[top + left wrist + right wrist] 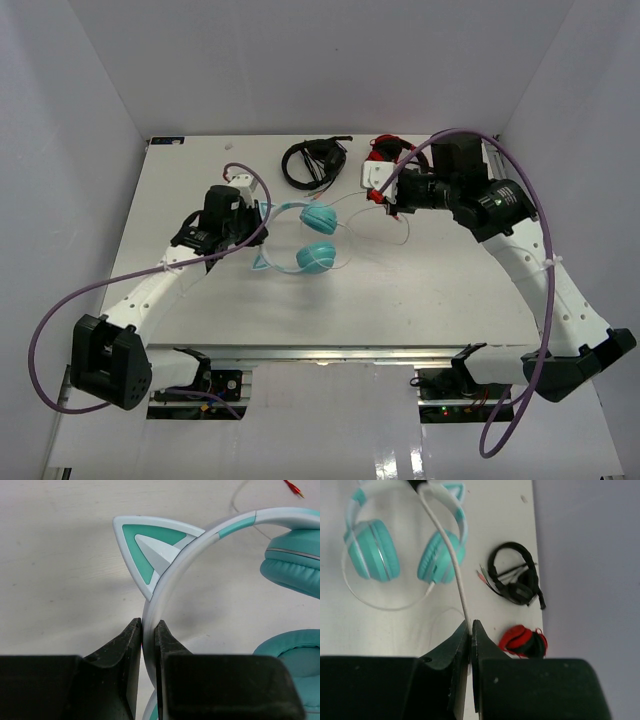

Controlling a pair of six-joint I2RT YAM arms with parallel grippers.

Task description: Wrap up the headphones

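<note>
The teal headphones with a whitish cat-ear headband are held up above the table's middle. My left gripper is shut on the headband just below a cat ear; in the top view this gripper is at the headband's left side. My right gripper is shut on the thin white cable, held taut above the table toward the headband. In the top view the right gripper is up and right of the ear cups. A slack loop of cable hangs by the cups.
Black headphones lie at the table's back middle, and red headphones to their right, close behind my right gripper. Both show in the right wrist view, the black pair and the red pair. White walls enclose the table.
</note>
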